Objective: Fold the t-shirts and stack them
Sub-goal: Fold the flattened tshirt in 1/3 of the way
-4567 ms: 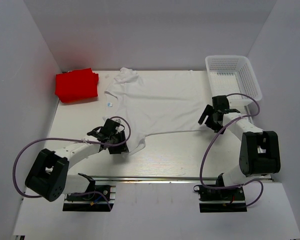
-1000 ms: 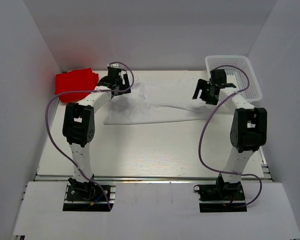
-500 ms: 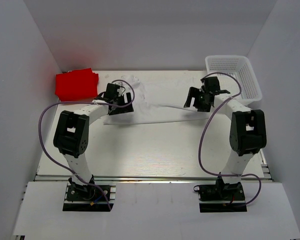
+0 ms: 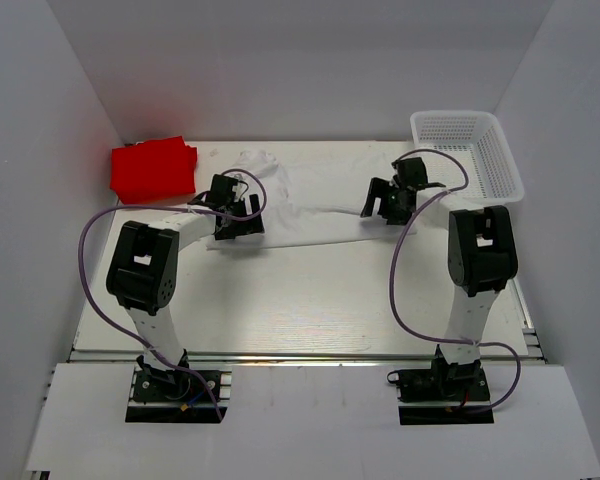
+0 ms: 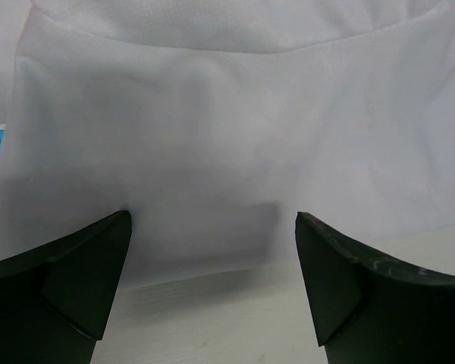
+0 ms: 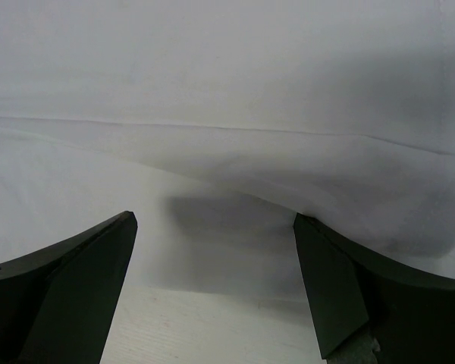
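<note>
Left pincer [image 5: 212, 221] and right pincer [image 6: 214, 220]: both wide, empty, above the near edge of the white t-shirt [image 4: 302, 222]. Bare desk [image 4: 310, 300] lies in front.

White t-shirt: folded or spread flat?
Folded once: the white t-shirt lies as a narrow band, one layer over another in both wrist views. Not yet compact like the red t-shirt.

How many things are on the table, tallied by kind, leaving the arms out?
T-shirts: 2 (white t-shirt, red t-shirt)
Baskets: 1 (white mesh basket)
Total: 3
</note>
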Controlling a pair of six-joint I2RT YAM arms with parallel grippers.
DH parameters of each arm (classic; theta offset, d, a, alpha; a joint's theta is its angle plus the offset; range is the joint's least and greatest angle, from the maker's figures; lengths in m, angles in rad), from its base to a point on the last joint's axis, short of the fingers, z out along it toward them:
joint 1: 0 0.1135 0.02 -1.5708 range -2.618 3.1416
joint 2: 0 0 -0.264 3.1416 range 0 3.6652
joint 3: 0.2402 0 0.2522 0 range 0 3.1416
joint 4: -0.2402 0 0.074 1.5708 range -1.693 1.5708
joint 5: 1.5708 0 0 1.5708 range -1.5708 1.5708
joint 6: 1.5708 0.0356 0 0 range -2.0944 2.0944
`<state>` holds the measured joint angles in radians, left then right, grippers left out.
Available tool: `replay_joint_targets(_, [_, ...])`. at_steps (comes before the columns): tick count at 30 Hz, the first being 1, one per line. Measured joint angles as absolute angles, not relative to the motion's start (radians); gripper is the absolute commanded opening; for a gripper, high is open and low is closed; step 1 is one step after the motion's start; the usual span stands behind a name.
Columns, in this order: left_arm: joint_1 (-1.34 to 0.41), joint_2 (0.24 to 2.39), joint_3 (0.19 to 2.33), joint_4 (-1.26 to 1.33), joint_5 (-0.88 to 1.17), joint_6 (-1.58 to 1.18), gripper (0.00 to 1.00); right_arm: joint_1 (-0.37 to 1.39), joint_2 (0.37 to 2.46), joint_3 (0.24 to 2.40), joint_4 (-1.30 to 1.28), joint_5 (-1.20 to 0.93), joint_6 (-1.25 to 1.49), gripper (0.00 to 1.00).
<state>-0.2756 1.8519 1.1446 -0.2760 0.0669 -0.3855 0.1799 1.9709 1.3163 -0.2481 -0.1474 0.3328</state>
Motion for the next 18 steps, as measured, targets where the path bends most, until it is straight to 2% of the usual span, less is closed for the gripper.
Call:
replay_joint_targets(12, [-0.277,1.850,1.126,-0.247,0.040,-0.356,1.00,0.184,2.044,1.362,0.005,0.004,0.391,0.90])
replay_joint_targets(18, [-0.277,1.850,1.124,-0.242,0.020,-0.341,1.00,0.183,2.188,1.562,0.096,-0.019,0.400,0.90])
